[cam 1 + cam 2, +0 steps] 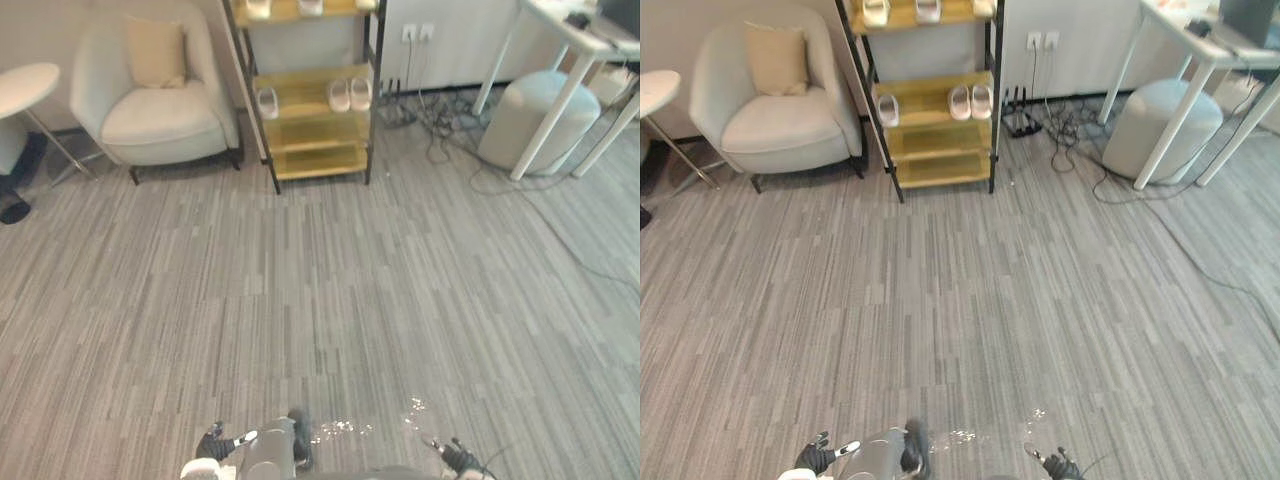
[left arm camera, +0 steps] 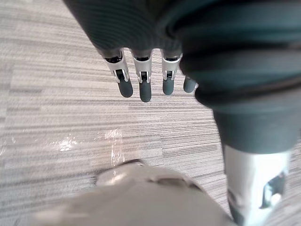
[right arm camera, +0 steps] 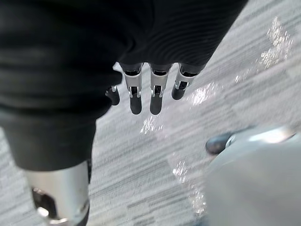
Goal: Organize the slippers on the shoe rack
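Observation:
Far across the carpet, the black-framed shoe rack [image 1: 315, 135] with wooden shelves stands against the back wall. Its middle shelf holds a single white slipper [image 1: 267, 101] at the left and a pale pair [image 1: 350, 94] at the right. More slippers [image 1: 259, 8] lie on the shelf above. My left hand [image 1: 212, 444] hangs low at the near edge, far from the rack, its fingers [image 2: 145, 89] straight and holding nothing. My right hand [image 1: 455, 457] hangs likewise, with fingers [image 3: 150, 96] straight and empty over the floor.
A cream armchair [image 1: 160, 100] stands just left of the rack, with a round side table [image 1: 25, 85] further left. To the right are tangled cables [image 1: 440, 125], a grey pouf [image 1: 535, 120] and a white desk [image 1: 580, 50]. Grey carpet stretches between me and the rack.

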